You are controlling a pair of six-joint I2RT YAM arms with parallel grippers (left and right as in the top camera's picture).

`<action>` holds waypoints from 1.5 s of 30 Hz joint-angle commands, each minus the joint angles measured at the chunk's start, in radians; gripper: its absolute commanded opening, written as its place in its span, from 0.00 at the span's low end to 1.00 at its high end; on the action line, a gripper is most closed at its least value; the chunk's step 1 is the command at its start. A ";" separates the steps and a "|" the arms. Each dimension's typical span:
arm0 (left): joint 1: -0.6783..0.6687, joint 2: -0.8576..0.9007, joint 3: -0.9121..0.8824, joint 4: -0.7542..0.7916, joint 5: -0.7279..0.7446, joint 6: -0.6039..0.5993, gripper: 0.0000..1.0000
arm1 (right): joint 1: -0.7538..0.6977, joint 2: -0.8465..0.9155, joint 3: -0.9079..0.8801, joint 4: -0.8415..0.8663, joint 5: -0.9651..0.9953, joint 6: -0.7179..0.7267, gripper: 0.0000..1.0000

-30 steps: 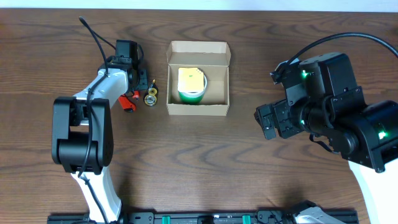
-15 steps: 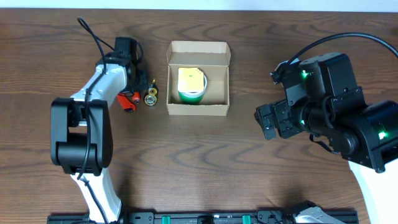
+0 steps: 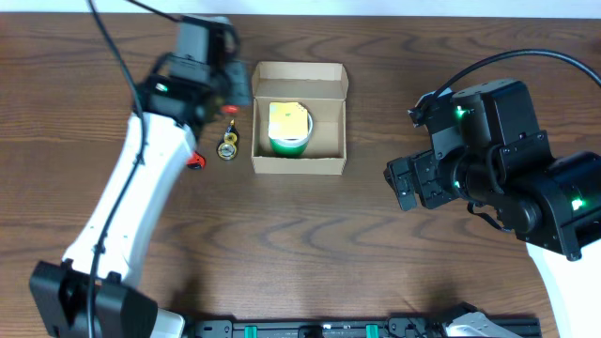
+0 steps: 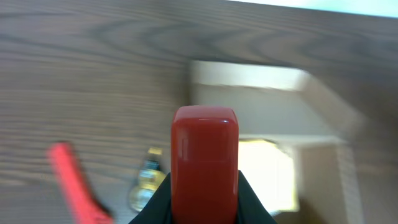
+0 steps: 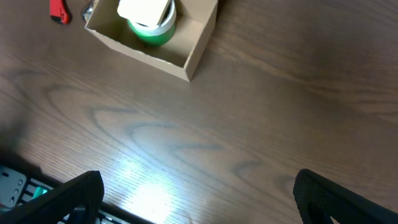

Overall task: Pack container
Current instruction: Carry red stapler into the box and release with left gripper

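The container point(image 3: 331, 141) is an open tan cardboard box with its flap point(image 3: 300, 83) folded back. A green tape roll point(image 3: 289, 131) with a pale yellow top lies inside. My left gripper point(image 3: 228, 80) is raised beside the box's far left corner. In the left wrist view it point(image 4: 204, 202) is shut on a red oblong object point(image 4: 204, 155), with the box point(image 4: 261, 118) blurred below. My right gripper point(image 3: 404, 183) hovers right of the box, open and empty point(image 5: 199, 199). The box point(image 5: 199, 46) and roll point(image 5: 149, 25) show at the right wrist view's top left.
A small brass item point(image 3: 226, 146) lies just left of the box, also in the left wrist view point(image 4: 146, 183). A red tool point(image 3: 195, 161) lies left of it, partly under my left arm; it shows as well in the wrist views point(image 4: 71, 183) point(image 5: 58, 9).
My left arm has risen off the table and swung up and right toward the box's far left corner, carrying the red object. The right arm has not moved.
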 commanded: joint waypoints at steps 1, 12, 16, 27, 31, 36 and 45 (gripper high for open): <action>-0.106 0.023 0.003 -0.006 -0.003 -0.103 0.06 | -0.007 -0.011 -0.002 -0.002 0.003 -0.012 0.99; -0.364 0.179 0.003 0.084 -0.061 -0.229 0.06 | -0.007 -0.011 -0.002 -0.002 0.003 -0.012 0.99; -0.373 0.229 0.003 0.121 -0.115 -0.275 0.06 | -0.007 -0.011 -0.002 -0.002 0.003 -0.012 0.99; -0.373 0.287 0.002 0.198 -0.178 -0.275 0.06 | -0.007 -0.011 -0.002 -0.002 0.003 -0.012 0.99; -0.373 0.287 0.002 0.220 -0.184 -0.271 0.06 | -0.007 -0.011 -0.002 -0.002 0.003 -0.012 0.99; -0.374 0.287 0.002 0.227 -0.180 -0.272 0.17 | -0.007 -0.011 -0.002 -0.002 0.003 -0.012 0.99; -0.373 0.278 0.003 0.226 -0.180 -0.270 0.84 | -0.007 -0.011 -0.002 -0.002 0.003 -0.012 0.99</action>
